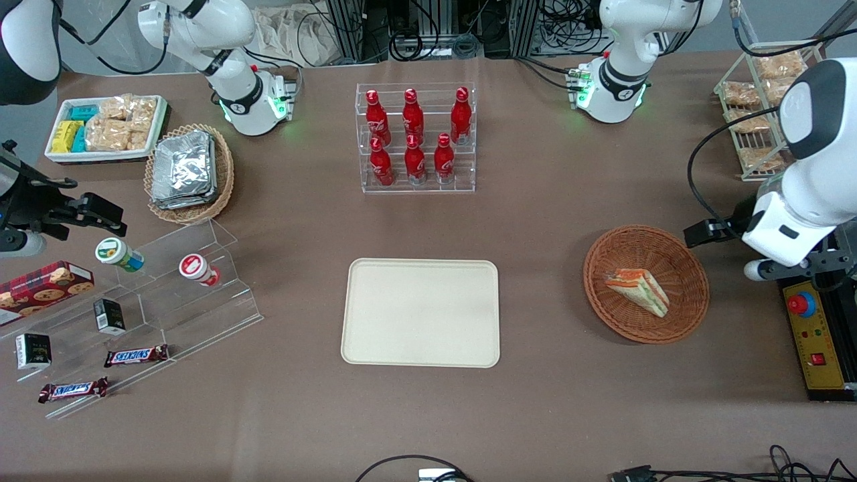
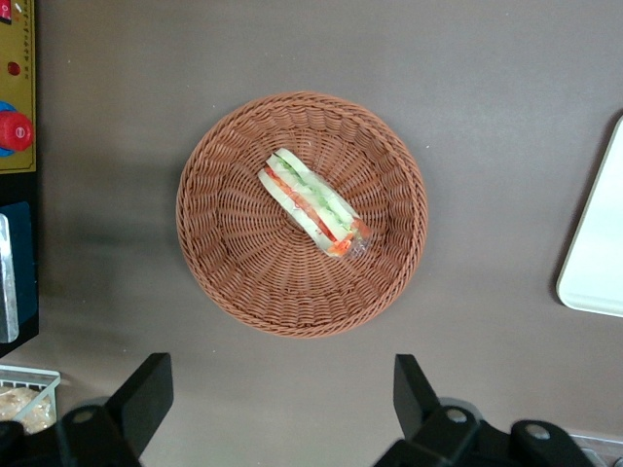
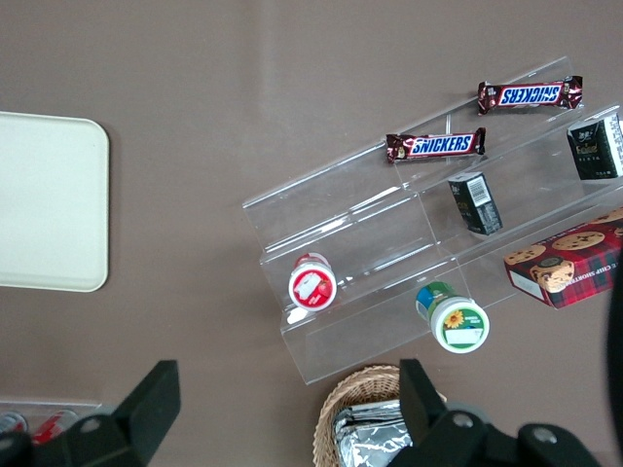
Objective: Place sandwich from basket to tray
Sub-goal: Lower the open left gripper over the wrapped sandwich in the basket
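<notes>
The sandwich (image 1: 637, 290) (image 2: 313, 202), a clear-wrapped white wedge with orange-red and green layers, lies on its side in the round reddish-brown basket (image 1: 596, 294) (image 2: 234, 263). My gripper (image 1: 703, 234) (image 2: 282, 399) hangs open and empty, high above the table beside the basket's rim, on the working arm's side of it. Its dark fingers (image 2: 146, 389) stand wide apart over bare tabletop. The cream-beige tray (image 1: 420, 312) (image 2: 599, 243) (image 3: 49, 199) lies flat and empty at mid-table, beside the basket toward the parked arm's end.
A yellow control box with a red button (image 1: 813, 335) (image 2: 15, 131) sits close to the basket at the working arm's end. A wire rack of snack bags (image 1: 760, 100) stands farther from the camera. A clear rack of red bottles (image 1: 416, 137) stands farther back than the tray.
</notes>
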